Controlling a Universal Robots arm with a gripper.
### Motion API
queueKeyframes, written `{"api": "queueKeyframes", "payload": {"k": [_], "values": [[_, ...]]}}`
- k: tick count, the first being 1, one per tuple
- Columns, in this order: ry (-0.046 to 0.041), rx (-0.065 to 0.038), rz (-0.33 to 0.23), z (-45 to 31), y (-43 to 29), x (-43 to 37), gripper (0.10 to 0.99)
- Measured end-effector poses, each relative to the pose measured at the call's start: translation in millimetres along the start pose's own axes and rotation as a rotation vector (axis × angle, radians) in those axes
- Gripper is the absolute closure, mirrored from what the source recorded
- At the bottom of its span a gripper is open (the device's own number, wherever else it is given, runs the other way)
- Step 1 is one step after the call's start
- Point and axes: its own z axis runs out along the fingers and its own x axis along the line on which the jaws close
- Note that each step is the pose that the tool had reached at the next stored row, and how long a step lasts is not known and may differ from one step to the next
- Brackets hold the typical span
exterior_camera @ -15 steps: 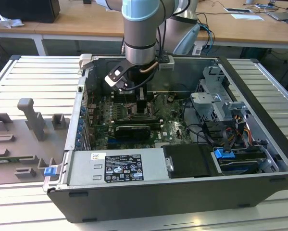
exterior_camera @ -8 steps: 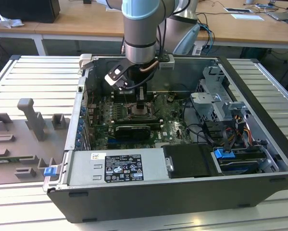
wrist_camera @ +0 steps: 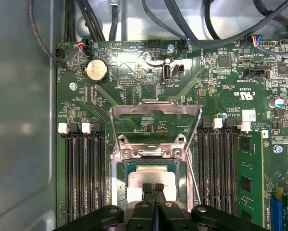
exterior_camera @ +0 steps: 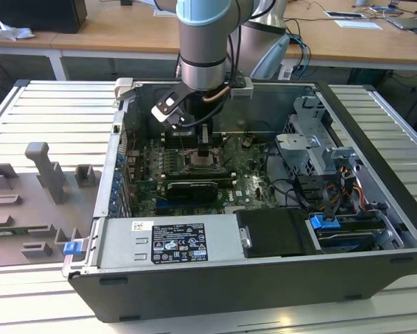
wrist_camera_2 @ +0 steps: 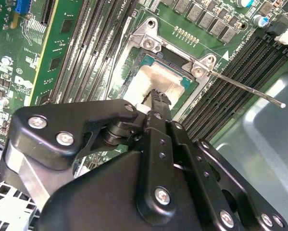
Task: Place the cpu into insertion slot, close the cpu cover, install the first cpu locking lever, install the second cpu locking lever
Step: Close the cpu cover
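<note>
Fingers point(wrist_camera: 156, 188): I read them pressed together with nothing between. In both wrist views the tips are right at the cpu point(wrist_camera: 138, 179); touching or just above, I can't tell.
Cpu: lying flat in the insertion slot point(wrist_camera: 117, 185), just above centre of the exterior view, inside the open computer case point(exterior_camera: 215, 299).
Cpu cover point(wrist_camera: 156, 109): swung open, off the cpu, with green board showing through its cut-out centre.
Locking lever point(wrist_camera_2: 244, 89): a thin rod juts free from the slot's corner, across the memory slots point(wrist_camera: 83, 178).
Case: on the slatted bench point(exterior_camera: 48, 111), with grey fixture blocks point(exterior_camera: 48, 181) at the exterior view's left.
</note>
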Motion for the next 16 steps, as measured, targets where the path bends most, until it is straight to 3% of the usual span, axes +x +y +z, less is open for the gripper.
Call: {"api": "queueKeyframes", "payload": {"k": [3,9,16], "values": [[0.0001,0.000,0.000,-9.7,0.6,0.0,0.980],[-0.0001,0.002,0.000,-9.5,11.6,0.2,0.980],[0.0001,0.002,0.001,-14.5,14.2,0.3,0.980]]}}
